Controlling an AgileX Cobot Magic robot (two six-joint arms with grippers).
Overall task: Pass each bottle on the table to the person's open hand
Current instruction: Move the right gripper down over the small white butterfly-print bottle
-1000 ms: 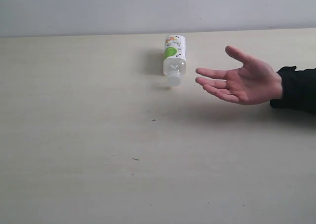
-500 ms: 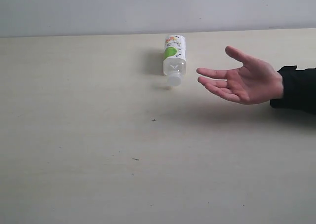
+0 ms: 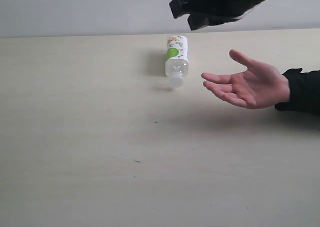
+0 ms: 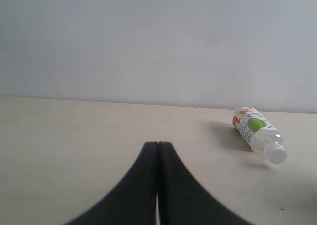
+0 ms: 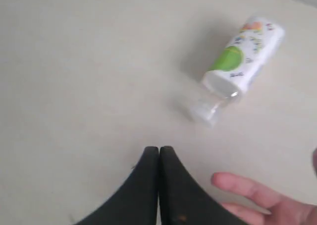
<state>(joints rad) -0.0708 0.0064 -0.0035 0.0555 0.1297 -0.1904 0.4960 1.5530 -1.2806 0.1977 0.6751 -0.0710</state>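
Observation:
One white-capped bottle [image 3: 176,60] with a green-and-white label lies on its side on the table [image 3: 75,137], cap toward the near edge. It also shows in the left wrist view [image 4: 256,133] and the right wrist view [image 5: 238,64]. The person's open hand [image 3: 249,84], palm up with a black cuff, hovers just right of the bottle. My right gripper [image 3: 186,13] hangs shut above the bottle and hand, holding nothing; its shut tips [image 5: 159,149] sit over bare table beside the person's fingers [image 5: 247,190]. My left gripper [image 4: 157,144] is shut and empty, far from the bottle.
A pale wall [image 3: 75,9] stands along the table's far edge. A few small dark specks [image 3: 137,161] mark the wood-grain surface. The left gripper does not appear in the exterior view.
My right arm has come into the exterior view from the upper right and now hangs above the bottle and hand. The hand has shifted very slightly right. The bottle has not moved.

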